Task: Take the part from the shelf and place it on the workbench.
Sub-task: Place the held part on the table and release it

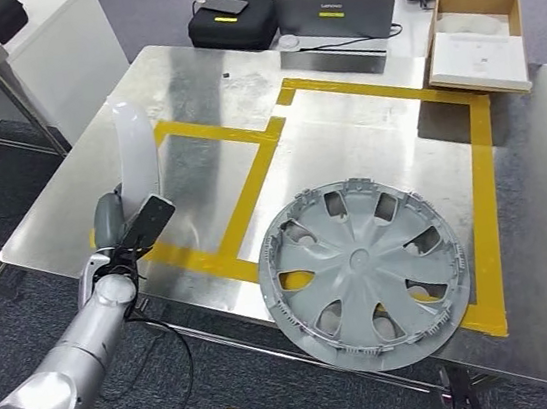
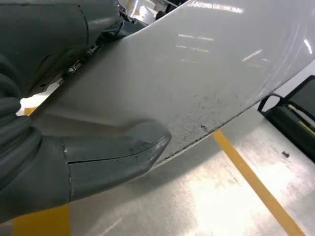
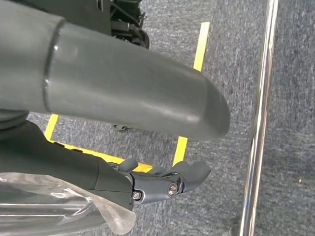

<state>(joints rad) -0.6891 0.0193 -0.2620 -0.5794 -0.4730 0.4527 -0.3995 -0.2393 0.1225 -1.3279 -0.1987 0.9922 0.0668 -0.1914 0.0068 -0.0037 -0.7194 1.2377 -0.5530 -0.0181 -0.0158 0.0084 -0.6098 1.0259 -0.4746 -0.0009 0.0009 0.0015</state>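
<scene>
- Holding a curved white plastic panel [image 1: 134,147] upright, the left hand [image 1: 125,229] sits over the near left part of the shiny metal desk [image 1: 367,122], its fingers clamped on the panel's lower end.
- From the left wrist view, the grey thumb [image 2: 122,155] presses against the speckled edge of the white panel [image 2: 208,69], above the desk surface and a strip of yellow tape [image 2: 256,184].
- Lying flat on the desk's near side, a round grey plastic hubcap [image 1: 363,273] overlaps the near yellow tape line [image 1: 217,262]; its rim comes close to the desk's front edge.
- Between the panel and the hubcap the bare metal inside the yellow tape rectangle lies open.
- Along the far edge stand a grey laptop [image 1: 334,0], a black case [image 1: 232,23] and an open cardboard box [image 1: 477,41].
- Hanging beside the desk over grey carpet, the right hand [image 3: 148,147] has its fingers [image 3: 185,177] stretched out and apart, gripping nothing; a chrome desk leg [image 3: 260,118] runs near it.
- Crumpled clear plastic film [image 3: 55,206] shows at the right wrist.
</scene>
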